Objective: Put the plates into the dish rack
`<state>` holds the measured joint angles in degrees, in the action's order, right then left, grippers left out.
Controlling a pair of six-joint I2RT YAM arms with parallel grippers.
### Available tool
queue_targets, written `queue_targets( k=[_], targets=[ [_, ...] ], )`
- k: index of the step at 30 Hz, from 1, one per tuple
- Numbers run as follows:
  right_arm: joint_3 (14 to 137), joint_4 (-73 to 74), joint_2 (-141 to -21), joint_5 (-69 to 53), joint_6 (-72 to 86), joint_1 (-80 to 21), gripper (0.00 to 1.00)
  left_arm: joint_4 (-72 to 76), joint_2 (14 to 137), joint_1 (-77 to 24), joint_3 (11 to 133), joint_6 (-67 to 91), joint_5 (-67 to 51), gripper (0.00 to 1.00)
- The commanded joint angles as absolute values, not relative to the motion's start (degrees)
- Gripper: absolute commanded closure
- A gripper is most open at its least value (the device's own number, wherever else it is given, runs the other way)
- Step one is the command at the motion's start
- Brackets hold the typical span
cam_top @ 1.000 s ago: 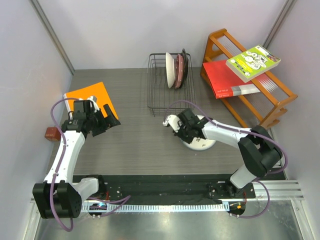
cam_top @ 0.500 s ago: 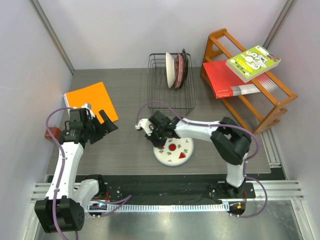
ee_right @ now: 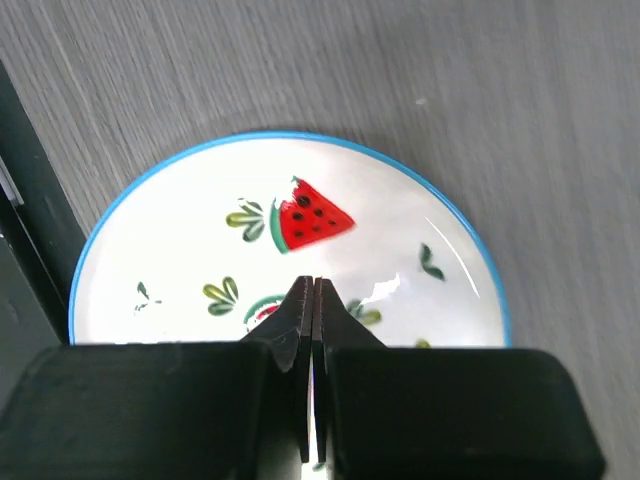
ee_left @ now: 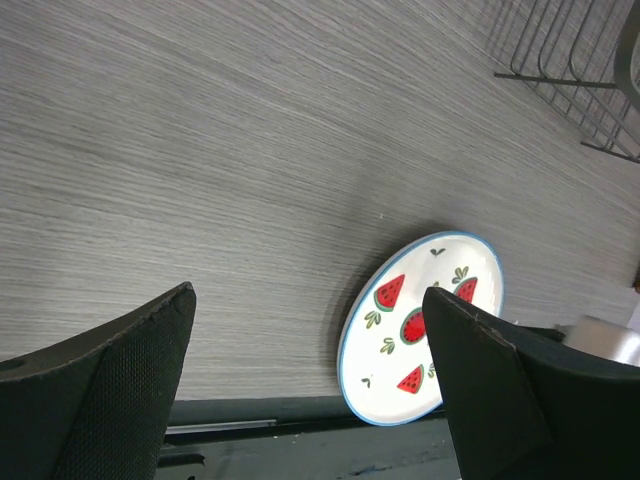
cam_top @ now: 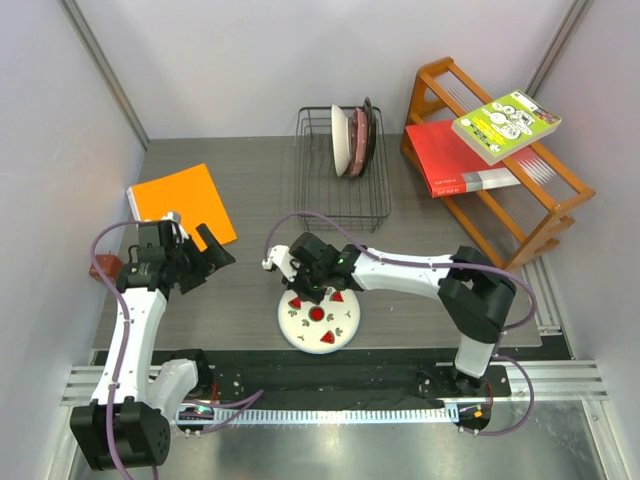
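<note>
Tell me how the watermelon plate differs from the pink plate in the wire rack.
The watermelon plate lies flat on the table; the pink plate stands on edge in the dish rack. The watermelon plate lies apart from any other plate; the pink plate sits between two other plates. The watermelon plate is white with a blue rim, the pink plate pink. Both are round.

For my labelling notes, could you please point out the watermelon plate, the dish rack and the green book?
watermelon plate (cam_top: 322,326), top view, its middle.
dish rack (cam_top: 338,203), top view, bare wire floor.
green book (cam_top: 506,125), top view, front cover.
</note>
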<state>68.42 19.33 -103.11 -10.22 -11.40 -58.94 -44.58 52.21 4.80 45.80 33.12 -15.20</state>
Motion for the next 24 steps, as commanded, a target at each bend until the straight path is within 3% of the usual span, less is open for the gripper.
queue_targets(
  k=[1, 2, 3, 5, 6, 9, 11, 18, 24],
  targets=[
    [67.41, 19.95, -96.16, -6.42, -11.61, -58.1, 0.99, -42.98, 52.03, 5.19, 44.3, 34.19, -19.76, 0.06],
    [67.06, 20.39, -92.93, -6.59, -10.56, -57.23, 0.98, -42.98, 52.21, 5.19, 43.6, 34.45, -22.3, 0.06],
    [66.19, 21.61, -91.25, -7.37, -6.63, -56.35, 0.82, -42.54, 52.38, 5.1, 42.55, 34.98, -23.72, 0.06],
    [64.43, 22.41, -86.6, -10.52, -0.39, -50.04, 0.62, -39.82, 53.78, 5.01, 37.63, 38.65, -26.44, 0.11],
    [61.99, 23.02, -85.62, -15.07, 7.04, -47.14, 0.4, -38.34, 54.75, 5.01, 36.14, 42.07, -30.11, 0.17],
    [53.92, 21.46, -83.42, -24.05, 16.67, -33.35, 0.27, -34.11, 59.93, 3.87, 33.75, 43.07, -30.07, 0.28],
    [48.89, 19.17, -81.92, -31.01, 21.96, -25.89, 0.24, -31.3, 63.35, 0.72, 33.14, 42.8, -29.97, 0.3],
    [30.53, 9.52, -74.19, -39.46, 27.59, -18.73, 0.24, -21.19, 73.11, -12.3, 32.35, 43.94, -29.27, 0.3],
    [26.99, 2.99, -75.58, -41.31, 31.99, -18.46, 0.2, -16.09, 79.53, -15.38, 30.24, 46.41, -28.39, 0.42]
  ],
)
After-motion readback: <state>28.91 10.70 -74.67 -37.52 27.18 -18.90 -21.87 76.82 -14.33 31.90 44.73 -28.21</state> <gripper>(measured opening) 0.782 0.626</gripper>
